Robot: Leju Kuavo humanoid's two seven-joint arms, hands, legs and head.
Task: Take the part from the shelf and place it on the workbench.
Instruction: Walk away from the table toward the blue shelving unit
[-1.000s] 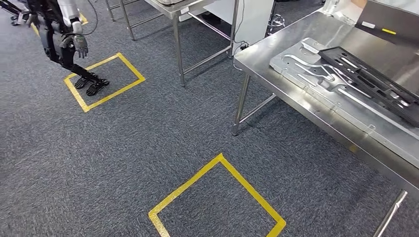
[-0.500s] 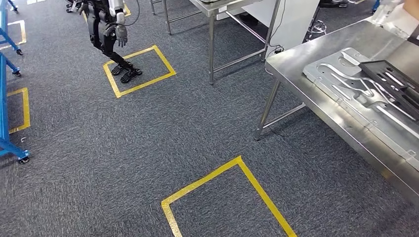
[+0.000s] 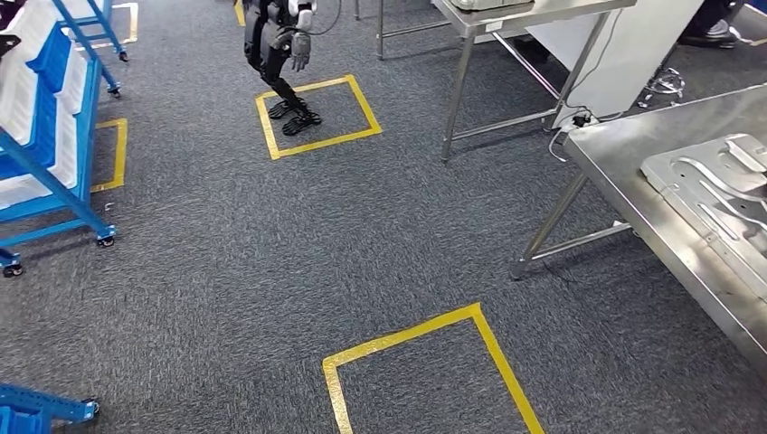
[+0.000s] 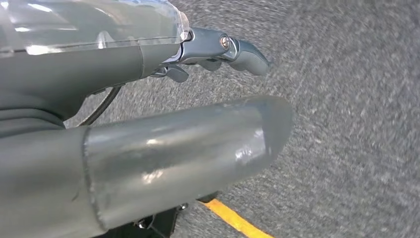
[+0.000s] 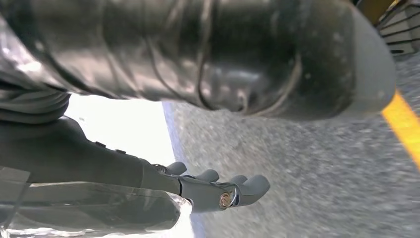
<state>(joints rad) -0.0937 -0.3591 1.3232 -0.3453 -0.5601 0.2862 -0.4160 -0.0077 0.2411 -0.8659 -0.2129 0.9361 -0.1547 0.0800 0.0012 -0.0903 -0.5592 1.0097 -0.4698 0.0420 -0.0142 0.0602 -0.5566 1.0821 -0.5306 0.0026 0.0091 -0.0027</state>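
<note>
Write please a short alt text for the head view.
Grey carpet floor with a yellow taped square in front. A steel workbench with a metal panel is right, a blue shelf cart left, another humanoid robot beyond.

Floor (image 3: 271, 271): rough, matt grey carpet with a speckled weave, marked by squares of smooth yellow tape (image 3: 425, 321). Workbench (image 3: 624, 172), right of the tape square: brushed stainless steel, dull sheen, on bare metal legs. On it, a pressed sheet-metal panel (image 3: 714, 185), pale and satin. Shelf (image 3: 54, 136), left of the square: blue-painted metal frame. Left hand (image 4: 148, 148): smooth grey plastic thumb, faintly glossy.
</note>
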